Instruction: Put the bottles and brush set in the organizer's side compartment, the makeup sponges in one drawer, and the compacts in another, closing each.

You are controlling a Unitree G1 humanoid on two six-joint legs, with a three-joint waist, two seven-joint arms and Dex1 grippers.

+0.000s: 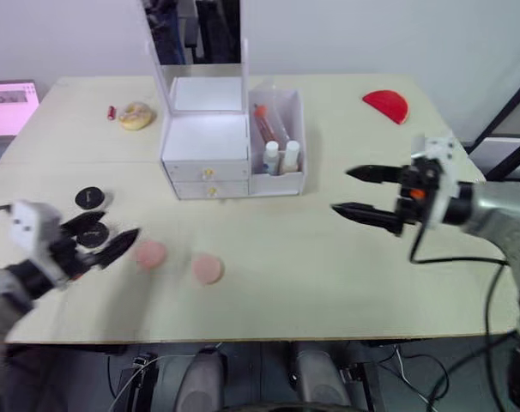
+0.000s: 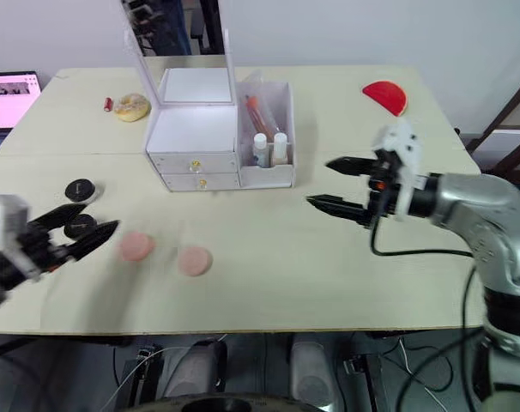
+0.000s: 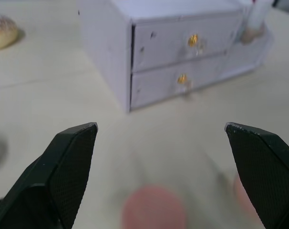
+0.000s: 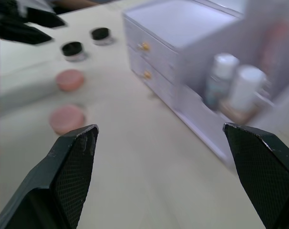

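Just at three o'clock of left gripper (image 1: 105, 242), fingers spread and empty: nearer pink sponge (image 1: 150, 253), second sponge (image 1: 208, 269) beyond. Organizer (image 1: 207, 159) drawers shut, toward one o'clock. Right gripper (image 1: 365, 192) splayed, empty, well apart. Left arm nearer.

Matt wood table (image 1: 329, 257), plastic organizer (image 1: 206, 137)

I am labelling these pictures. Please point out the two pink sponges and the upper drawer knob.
Left pink sponge (image 1: 150, 252), left eye view, middle of its top.
Right pink sponge (image 1: 208, 268), left eye view, middle of its top.
Upper drawer knob (image 3: 193, 40), left wrist view, gold knob centre.
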